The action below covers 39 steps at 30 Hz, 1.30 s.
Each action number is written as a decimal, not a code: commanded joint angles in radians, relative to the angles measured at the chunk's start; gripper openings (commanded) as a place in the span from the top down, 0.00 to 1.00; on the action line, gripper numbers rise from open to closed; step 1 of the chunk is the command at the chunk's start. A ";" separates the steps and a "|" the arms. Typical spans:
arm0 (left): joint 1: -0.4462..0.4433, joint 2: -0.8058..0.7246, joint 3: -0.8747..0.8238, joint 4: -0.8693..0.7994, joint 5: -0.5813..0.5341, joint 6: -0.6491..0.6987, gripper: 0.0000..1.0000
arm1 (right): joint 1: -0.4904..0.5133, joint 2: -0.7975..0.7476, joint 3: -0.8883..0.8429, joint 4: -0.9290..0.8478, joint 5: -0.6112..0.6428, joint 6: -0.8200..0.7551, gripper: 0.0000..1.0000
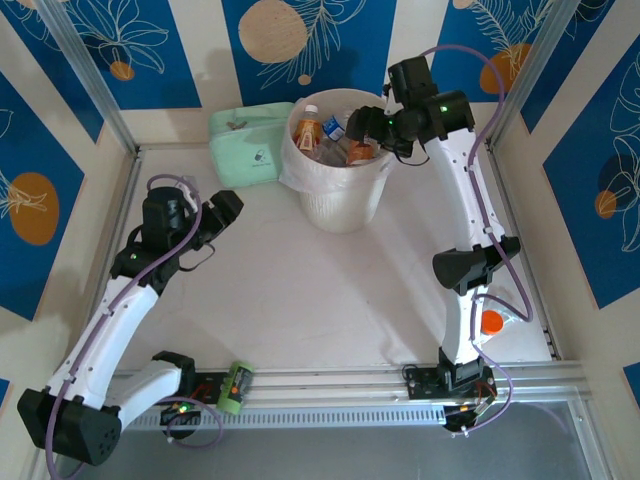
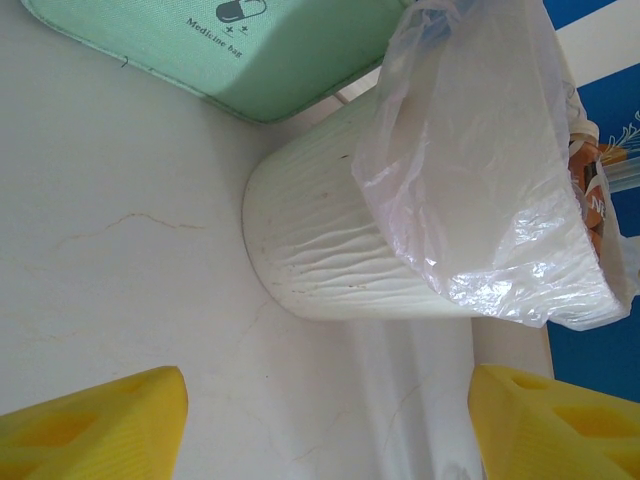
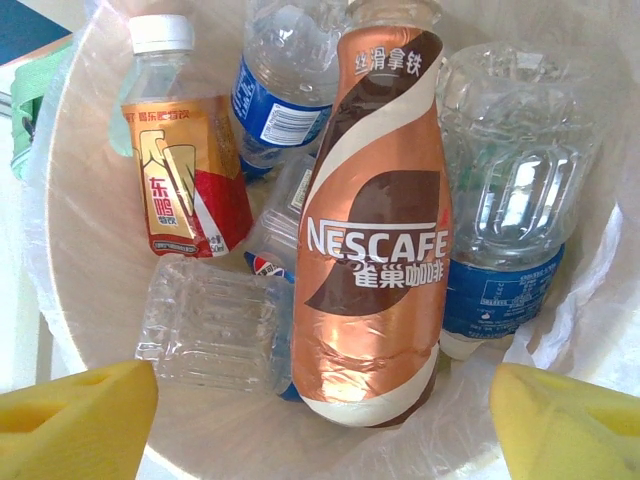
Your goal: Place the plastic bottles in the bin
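The right jaws hang spread wide over the bin [image 1: 340, 205], pinching nothing. Below them a brown Nescafé bottle [image 3: 370, 230] lies among an orange-labelled bottle [image 3: 185, 180] and clear blue-labelled bottles [image 3: 505, 200] inside the white liner bag [image 2: 480, 180]. The left jaws, also spread and empty, hover over the surface [image 1: 300, 290] near the bin, which stands beside a pale-green pouch [image 1: 250, 145]. 1 green bottle [image 1: 235, 386] lies by the left arm's base.
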 commanded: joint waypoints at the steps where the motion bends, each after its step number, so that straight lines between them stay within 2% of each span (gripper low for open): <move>1: 0.015 -0.006 -0.005 0.028 0.019 0.009 0.27 | 0.016 -0.060 0.042 -0.006 0.012 -0.006 0.15; 4: 0.018 -0.008 0.010 0.009 0.009 0.043 0.26 | 0.043 -0.114 0.029 -0.026 0.068 -0.012 0.16; 6: 0.022 -0.009 0.028 0.001 -0.003 0.091 0.24 | 0.080 -0.186 -0.051 -0.022 0.146 -0.028 0.16; 8: 0.024 -0.013 0.042 0.017 -0.019 0.147 0.21 | 0.136 -0.300 -0.216 0.023 0.259 -0.049 0.15; 10: 0.024 -0.026 0.044 0.061 -0.054 0.225 0.16 | 0.208 -0.460 -0.471 0.132 0.359 -0.066 0.13; 13: 0.024 -0.044 0.041 0.083 -0.224 0.335 0.05 | 0.269 -0.704 -0.844 0.302 0.491 -0.015 0.05; 15: 0.023 -0.044 0.016 0.118 -0.356 0.435 0.00 | 0.245 -0.841 -1.055 0.401 0.448 0.022 0.01; 17: 0.024 -0.022 -0.043 0.216 -0.430 0.575 0.00 | 0.204 -0.978 -1.267 0.514 0.420 0.081 0.01; 19: 0.024 0.033 -0.090 0.274 -0.515 0.661 0.00 | 0.154 -1.111 -1.495 0.623 0.479 0.184 0.01; 21: 0.024 0.097 -0.139 0.323 -0.576 0.743 0.00 | 0.094 -1.237 -1.708 0.693 0.604 0.314 0.01; 22: 0.024 0.124 -0.181 0.373 -0.612 0.772 0.00 | 0.045 -1.310 -1.818 0.806 0.593 0.227 0.01; 24: 0.024 0.158 -0.277 0.528 -0.687 0.817 0.00 | -0.027 -1.396 -1.975 1.069 0.478 -0.062 0.01; 27: 0.033 0.231 -0.377 0.721 -0.753 0.896 0.00 | -0.080 -1.278 -2.000 1.069 0.640 -0.109 0.01; 29: 0.046 0.309 -0.404 0.793 -0.754 0.914 0.00 | -0.114 -1.124 -1.985 1.112 0.656 -0.160 0.01; 32: 0.066 0.424 -0.453 0.935 -0.731 0.922 0.00 | -0.140 -0.926 -2.026 1.339 0.677 -0.266 0.01; 34: 0.082 0.498 -0.486 1.064 -0.718 0.933 0.00 | -0.157 -0.828 -2.113 1.613 0.656 -0.364 0.01; 35: 0.084 0.506 -0.485 1.060 -0.714 0.921 0.00 | -0.164 -0.788 -2.150 1.721 0.638 -0.378 0.01; 36: 0.103 0.530 -0.505 1.130 -0.674 0.922 0.00 | -0.178 -0.744 -2.191 1.845 0.584 -0.404 0.01; 37: 0.122 0.545 -0.509 1.150 -0.629 0.918 0.00 | -0.181 -0.725 -2.182 1.844 0.539 -0.429 0.01; 39: 0.160 0.532 -0.524 1.146 -0.516 0.898 0.00 | -0.200 -0.680 -2.201 2.013 0.408 -0.468 0.01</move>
